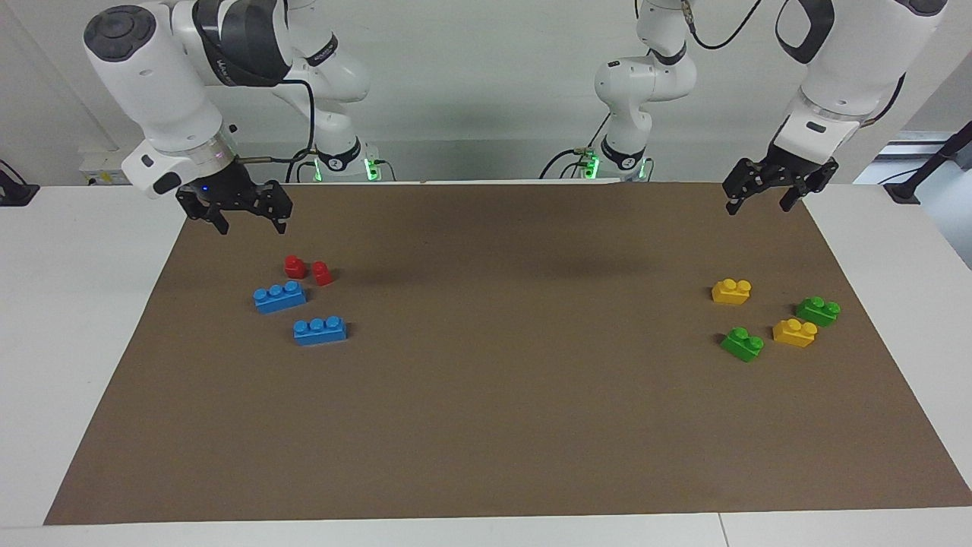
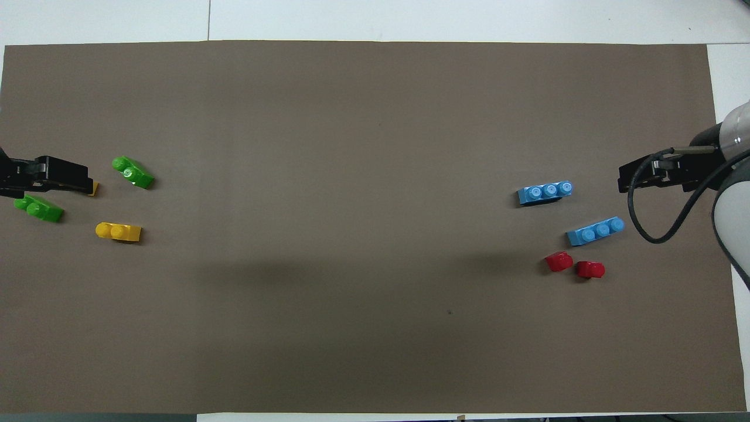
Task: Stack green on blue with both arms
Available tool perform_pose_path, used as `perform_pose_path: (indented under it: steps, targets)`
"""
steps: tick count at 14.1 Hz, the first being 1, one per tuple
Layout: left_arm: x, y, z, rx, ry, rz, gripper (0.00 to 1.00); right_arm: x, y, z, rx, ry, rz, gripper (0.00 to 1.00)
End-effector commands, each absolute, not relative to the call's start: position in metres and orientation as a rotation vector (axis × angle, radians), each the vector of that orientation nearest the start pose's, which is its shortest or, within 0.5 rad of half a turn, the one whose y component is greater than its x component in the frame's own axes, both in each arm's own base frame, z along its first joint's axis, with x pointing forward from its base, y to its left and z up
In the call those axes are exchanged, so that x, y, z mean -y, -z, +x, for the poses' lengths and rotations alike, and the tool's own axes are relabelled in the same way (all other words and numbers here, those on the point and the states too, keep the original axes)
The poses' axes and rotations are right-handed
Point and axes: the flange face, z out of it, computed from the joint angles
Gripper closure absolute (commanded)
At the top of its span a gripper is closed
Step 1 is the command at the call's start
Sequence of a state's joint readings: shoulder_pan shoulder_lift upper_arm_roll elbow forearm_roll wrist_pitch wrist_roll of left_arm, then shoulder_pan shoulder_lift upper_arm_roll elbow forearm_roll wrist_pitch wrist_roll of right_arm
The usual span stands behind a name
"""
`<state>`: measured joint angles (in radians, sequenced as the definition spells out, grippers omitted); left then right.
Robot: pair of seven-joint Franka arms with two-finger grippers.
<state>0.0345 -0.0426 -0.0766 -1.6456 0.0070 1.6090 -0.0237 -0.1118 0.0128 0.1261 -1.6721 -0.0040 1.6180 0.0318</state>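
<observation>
The left tool [image 1: 767, 197] hangs open above the counter [image 1: 486, 380] near the green bricks [image 1: 742, 343]. The right tool [image 1: 250, 216] hangs open above the counter's edge, near the blue bricks [image 1: 279, 296].

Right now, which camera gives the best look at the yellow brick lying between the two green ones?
The facing view: the yellow brick shows whole there. In the overhead view the left gripper covers nearly all of it; only a corner peeks out.

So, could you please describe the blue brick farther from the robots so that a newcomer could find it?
On the brown paper mat, toward the right arm's end, lie two long blue plastic three-stud bricks. It is the one farther from the robots and from the two small red pieces.
</observation>
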Motion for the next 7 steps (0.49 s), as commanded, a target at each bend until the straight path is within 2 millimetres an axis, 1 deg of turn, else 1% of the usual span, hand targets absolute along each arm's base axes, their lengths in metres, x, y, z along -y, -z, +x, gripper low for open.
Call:
perform_pose_path:
  steps: [1, 4, 5, 7]
  targets:
    - [0.0233, -0.621, 0.5385, -0.048, 0.012, -3.145, 0.0, -0.0076, -0.5743, 0.5539, -0.036, -0.113, -3.124, 0.0]
    - [0.0217, -0.6197, 0.5386, -0.043, 0.009, -3.145, 0.0, -0.0074, -0.5745, 0.5536, -0.038, -0.111, -3.127, 0.0]
    - [0.0217, -0.6197, 0.5386, -0.043, 0.009, -3.145, 0.0, 0.0001, -0.5725, 0.5528, -0.057, -0.118, -3.126, 0.0]
    - [0.0217, -0.6197, 0.5386, -0.041, 0.009, -3.145, 0.0, 0.0009, -0.5725, 0.5556, -0.053, -0.075, -3.126, 0.0]
